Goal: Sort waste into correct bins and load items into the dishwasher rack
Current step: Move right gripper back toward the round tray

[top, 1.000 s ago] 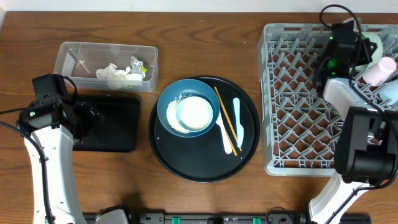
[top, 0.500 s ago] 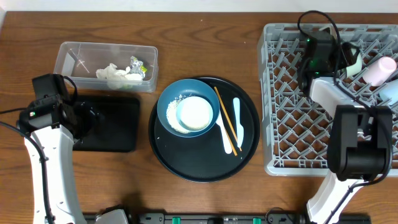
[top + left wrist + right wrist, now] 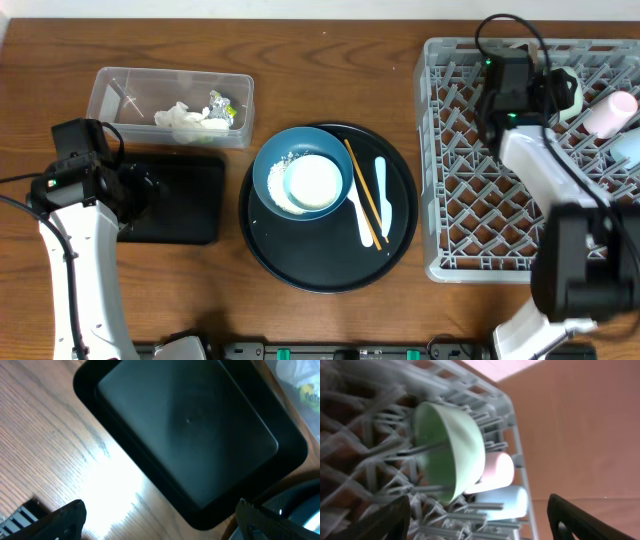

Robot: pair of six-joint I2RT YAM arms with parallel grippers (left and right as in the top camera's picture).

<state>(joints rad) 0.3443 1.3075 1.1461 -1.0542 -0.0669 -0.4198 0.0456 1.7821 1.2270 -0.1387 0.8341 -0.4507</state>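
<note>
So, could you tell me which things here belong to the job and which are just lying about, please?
Job: napkin, wrapper, rice, clear tub, black rectangular tray, blue bowl, white bowl, chopsticks, cutlery, rack, mint bowl, pink cup, blue cup.
Lying about: round black tray.

My right end effector (image 3: 527, 84) has let go. A second ago its jaws were clamped shut at the rack's (image 3: 470, 215) 1 o'clock corner; now they stand wide apart with nothing between them. It has also backed off toward 9 o'clock across the rack, and the arm behind it has swung that way too, its forearm now slanting further across the lattice. With the end effector out of the way, the green bowl (image 3: 452, 450) shows more fully from overhead. In the right wrist view it stands on its edge among the pegs, clear of both fingers (image 3: 385, 520), its back against the pink cup (image 3: 496, 472).
</note>
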